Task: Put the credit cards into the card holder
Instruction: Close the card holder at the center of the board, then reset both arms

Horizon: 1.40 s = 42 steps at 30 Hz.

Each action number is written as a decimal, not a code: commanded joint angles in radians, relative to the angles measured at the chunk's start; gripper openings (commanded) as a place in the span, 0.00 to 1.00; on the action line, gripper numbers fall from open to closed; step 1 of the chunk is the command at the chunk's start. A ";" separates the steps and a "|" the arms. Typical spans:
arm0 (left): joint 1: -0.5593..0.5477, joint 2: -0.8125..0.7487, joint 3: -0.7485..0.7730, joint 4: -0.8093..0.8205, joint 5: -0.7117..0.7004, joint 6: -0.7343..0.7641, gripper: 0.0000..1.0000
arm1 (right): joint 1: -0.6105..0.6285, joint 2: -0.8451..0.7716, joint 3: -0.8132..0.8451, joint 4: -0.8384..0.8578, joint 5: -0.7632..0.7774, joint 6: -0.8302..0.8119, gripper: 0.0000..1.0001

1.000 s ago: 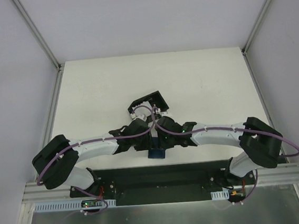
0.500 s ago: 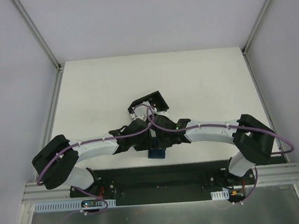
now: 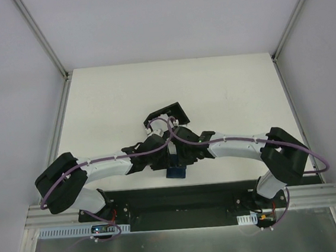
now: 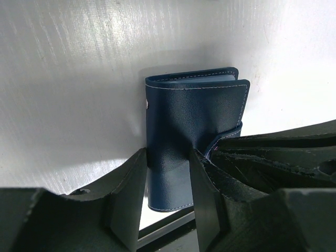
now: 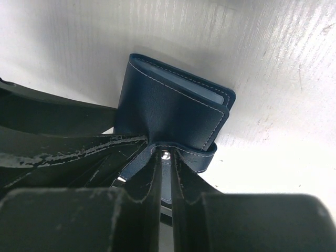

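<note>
white tabletop [image 3: 225, 96] fills the top view, boxed in by grey walls and aluminium rails. both arms reach inward and meet at the centre, close to the near edge. black open-sided box frame [image 3: 168, 115] stands just beyond the wrists. card holder [image 3: 175, 173] shows as a dark blue patch below the wrists, at the near border of the table, beside the black base plate [image 3: 181, 197]. gripper tips are hidden under the wrists in this view.

left wrist view: left gripper [image 4: 167, 157] is partly closed, with one finger at the left edge of the folded card holder [image 4: 194, 110] and the other on top of its cover, not clamping it. the covers are folded together, and pale blue-grey inner layers show at the far edge. snap stud [image 4: 147, 105] sits on the left side. the right arm's fingers enter from the right, at the strap. whether the holder touches the table cannot be told.

right wrist view: right gripper [image 5: 166, 155] is almost fully closed, pinching the closure strap [image 5: 194, 156] of the card holder [image 5: 168, 110]. the left arm's dark fingers lie along the left side of the holder.
</note>
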 commanded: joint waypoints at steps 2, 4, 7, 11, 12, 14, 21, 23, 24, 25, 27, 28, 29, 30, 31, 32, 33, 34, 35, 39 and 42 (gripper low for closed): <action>-0.008 -0.009 -0.043 -0.083 -0.059 -0.001 0.38 | 0.002 0.143 -0.087 -0.083 -0.024 0.023 0.07; -0.008 -0.009 -0.045 -0.081 -0.061 -0.004 0.38 | 0.004 0.149 -0.090 -0.093 -0.015 0.032 0.06; -0.009 -0.008 -0.048 -0.078 -0.064 -0.010 0.38 | -0.005 0.151 -0.110 -0.091 -0.022 0.039 0.06; -0.009 -0.009 -0.062 -0.055 -0.059 -0.017 0.38 | -0.007 0.180 -0.095 -0.139 -0.007 0.026 0.04; -0.008 -0.009 -0.062 -0.052 -0.061 -0.016 0.38 | -0.007 0.180 -0.095 -0.146 -0.002 0.023 0.04; -0.008 -0.009 -0.066 -0.051 -0.058 -0.017 0.38 | -0.008 0.195 -0.070 -0.201 0.019 0.012 0.04; -0.008 -0.028 -0.086 -0.031 -0.062 -0.030 0.38 | -0.002 0.223 -0.046 -0.275 0.067 -0.009 0.05; -0.008 -0.037 -0.092 -0.031 -0.073 -0.027 0.38 | 0.004 0.175 -0.075 -0.202 0.068 0.005 0.10; -0.009 -0.047 -0.097 -0.031 -0.078 -0.028 0.38 | 0.005 0.148 -0.079 -0.168 0.061 -0.012 0.13; -0.008 -0.055 -0.103 -0.029 -0.085 -0.030 0.38 | 0.002 0.128 -0.072 -0.160 0.068 -0.018 0.16; -0.008 -0.083 -0.109 -0.031 -0.104 -0.024 0.40 | 0.001 0.071 -0.043 -0.137 0.105 -0.046 0.20; -0.008 -0.100 -0.112 -0.031 -0.117 -0.016 0.45 | -0.004 0.040 -0.038 -0.110 0.113 -0.066 0.31; -0.008 -0.122 -0.112 -0.035 -0.133 -0.008 0.51 | -0.010 0.001 -0.038 -0.075 0.127 -0.078 0.36; -0.006 -0.142 -0.116 -0.040 -0.156 -0.005 0.56 | -0.019 -0.041 -0.042 -0.033 0.128 -0.096 0.39; -0.006 -0.172 -0.116 -0.045 -0.174 -0.002 0.64 | -0.036 -0.075 -0.047 0.017 0.127 -0.115 0.42; -0.006 -0.202 -0.114 -0.054 -0.199 -0.001 0.70 | -0.042 -0.105 -0.053 0.063 0.124 -0.133 0.50; -0.006 -0.225 -0.111 -0.064 -0.219 0.009 0.85 | -0.051 -0.133 -0.058 0.096 0.128 -0.156 0.56; -0.005 -0.254 -0.103 -0.086 -0.245 0.018 0.99 | -0.056 -0.165 -0.062 0.123 0.143 -0.182 0.62; -0.002 -0.280 -0.094 -0.104 -0.268 0.024 0.99 | -0.064 -0.194 -0.067 0.140 0.162 -0.207 0.71; 0.102 -0.363 -0.063 -0.166 -0.291 0.090 0.99 | -0.087 -0.337 -0.098 0.156 0.232 -0.268 0.83; 0.307 -0.390 -0.068 -0.176 -0.181 0.148 0.99 | -0.148 -0.453 -0.171 0.145 0.265 -0.256 0.94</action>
